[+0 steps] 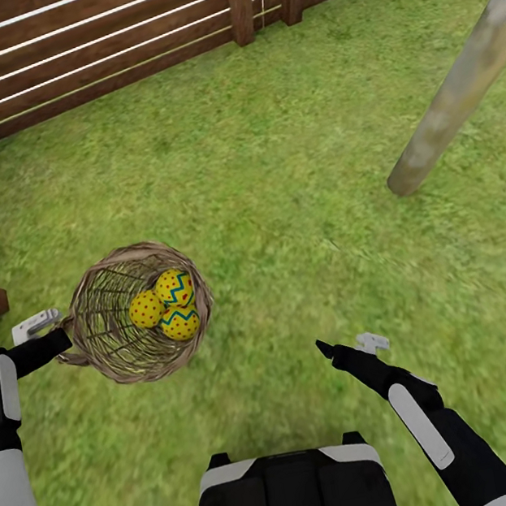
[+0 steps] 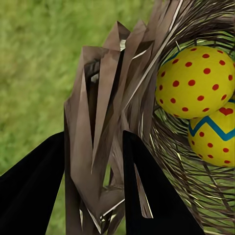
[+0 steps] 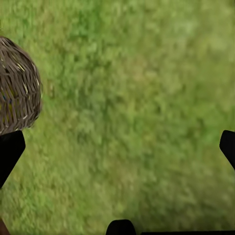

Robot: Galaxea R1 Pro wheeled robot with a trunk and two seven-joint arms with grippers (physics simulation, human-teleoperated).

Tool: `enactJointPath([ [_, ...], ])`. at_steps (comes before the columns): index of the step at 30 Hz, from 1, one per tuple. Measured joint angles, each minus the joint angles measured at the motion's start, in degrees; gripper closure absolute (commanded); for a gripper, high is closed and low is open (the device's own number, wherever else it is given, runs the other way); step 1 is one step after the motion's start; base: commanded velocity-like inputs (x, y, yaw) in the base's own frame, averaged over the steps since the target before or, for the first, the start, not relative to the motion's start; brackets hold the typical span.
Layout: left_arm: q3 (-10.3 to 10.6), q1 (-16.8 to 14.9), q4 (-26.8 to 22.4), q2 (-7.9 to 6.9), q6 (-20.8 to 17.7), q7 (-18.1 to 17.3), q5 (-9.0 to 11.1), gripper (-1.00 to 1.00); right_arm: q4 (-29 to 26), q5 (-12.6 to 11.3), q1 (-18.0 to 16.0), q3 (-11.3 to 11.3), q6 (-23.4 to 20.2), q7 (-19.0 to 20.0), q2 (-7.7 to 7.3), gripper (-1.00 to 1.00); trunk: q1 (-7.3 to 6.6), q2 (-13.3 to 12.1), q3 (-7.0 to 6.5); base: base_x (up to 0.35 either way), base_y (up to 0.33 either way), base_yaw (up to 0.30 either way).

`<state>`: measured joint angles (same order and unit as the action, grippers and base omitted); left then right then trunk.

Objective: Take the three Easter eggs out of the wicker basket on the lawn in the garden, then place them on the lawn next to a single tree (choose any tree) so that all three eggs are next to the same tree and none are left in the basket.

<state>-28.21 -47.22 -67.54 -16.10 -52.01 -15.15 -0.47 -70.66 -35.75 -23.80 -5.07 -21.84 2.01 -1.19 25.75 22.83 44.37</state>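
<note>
While the left gripper (image 2: 93, 196) clamps its 2 dark fingers (image 2: 152, 196) on the braided rim of the wicker basket (image 1: 109, 326), the basket tilts toward the camera with its mouth showing. All 3 Easter eggs (image 1: 167, 304) lie clustered inside against the wall. To the right, the right gripper (image 1: 343, 347) hangs over bare lawn (image 1: 274, 183), jaws spread wide, holding nothing. Open grass runs to the tree (image 1: 457, 95) at upper right and the slatted fence (image 1: 86, 42) behind.

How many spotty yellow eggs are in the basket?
3 yellow red-dotted eggs, clustered and touching inside the round brown wicker basket: one on the left, one farther back, one nearest. More could hide underneath.
</note>
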Motion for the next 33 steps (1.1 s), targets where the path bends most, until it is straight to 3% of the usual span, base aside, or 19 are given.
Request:
enactJointPath([
  [33, 0.43, 0.05, -0.53, 0.09, 0.01, -0.21, 0.26, 1.0, -0.54, -0.08, 0.0, -0.11, 0.0, 0.18, -0.17, -1.0, 0.0, 0.0, -3.15, 0.0, 0.0, 0.0],
])
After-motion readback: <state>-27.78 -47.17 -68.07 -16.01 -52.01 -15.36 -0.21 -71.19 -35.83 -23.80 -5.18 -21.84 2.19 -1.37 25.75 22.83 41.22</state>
